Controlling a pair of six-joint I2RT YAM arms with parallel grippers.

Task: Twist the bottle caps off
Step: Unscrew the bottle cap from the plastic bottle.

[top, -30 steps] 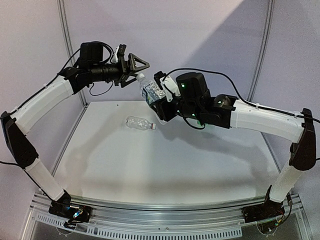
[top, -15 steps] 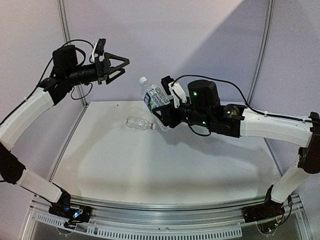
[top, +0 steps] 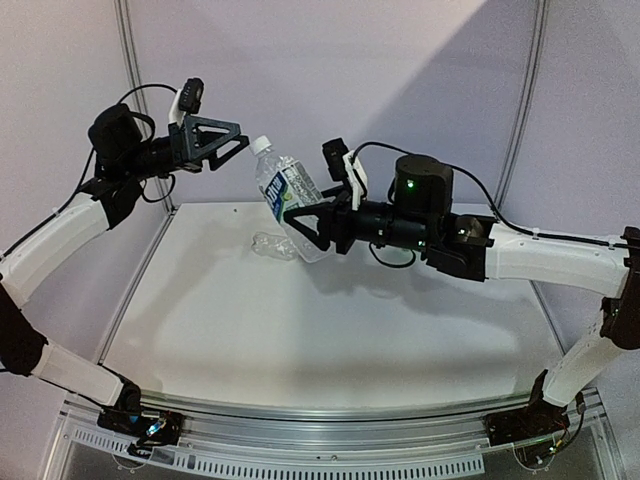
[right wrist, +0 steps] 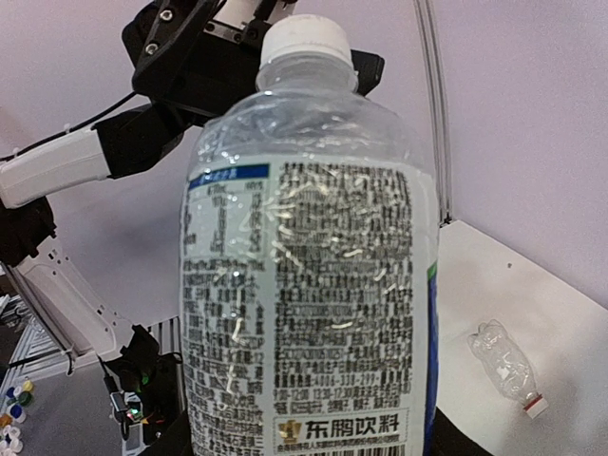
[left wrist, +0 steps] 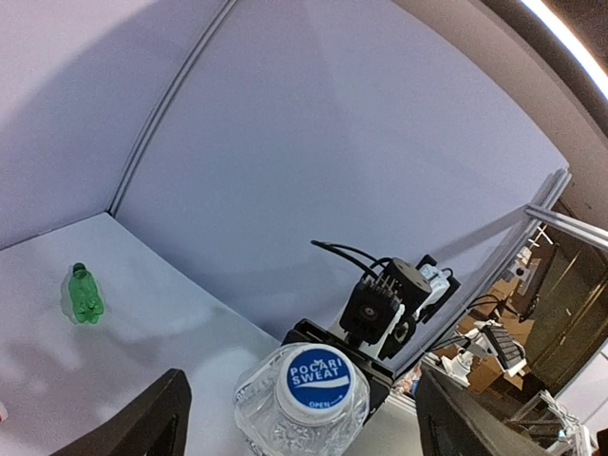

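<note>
— Black jaws of the right gripper (top: 305, 228) are clamping the lower body of the labelled bottle (top: 285, 195), holding it in the air, tilted, neck pointing up and left.
— And its white cap (top: 260, 146)?
— Sitting on the neck. Half a second ago it was hanging lower and further right; the right arm is bringing it up toward the left gripper (top: 243, 140).
— Is that one gripping anything?
— No. Its fingers (left wrist: 142, 423) are standing wide apart, holding nothing, tips just beside the cap. Its wrist camera is showing the cap's blue-printed top between them. A second ago they were right at the cap; now they are sitting further left.
— The other bottles?
— The unlabelled clear bottle (top: 265, 244) is lying on the white table (top: 300, 330), partly hidden behind the held one, where it was before. The green bottle (left wrist: 84, 294) is resting on the table near the back wall, well apart.
</note>
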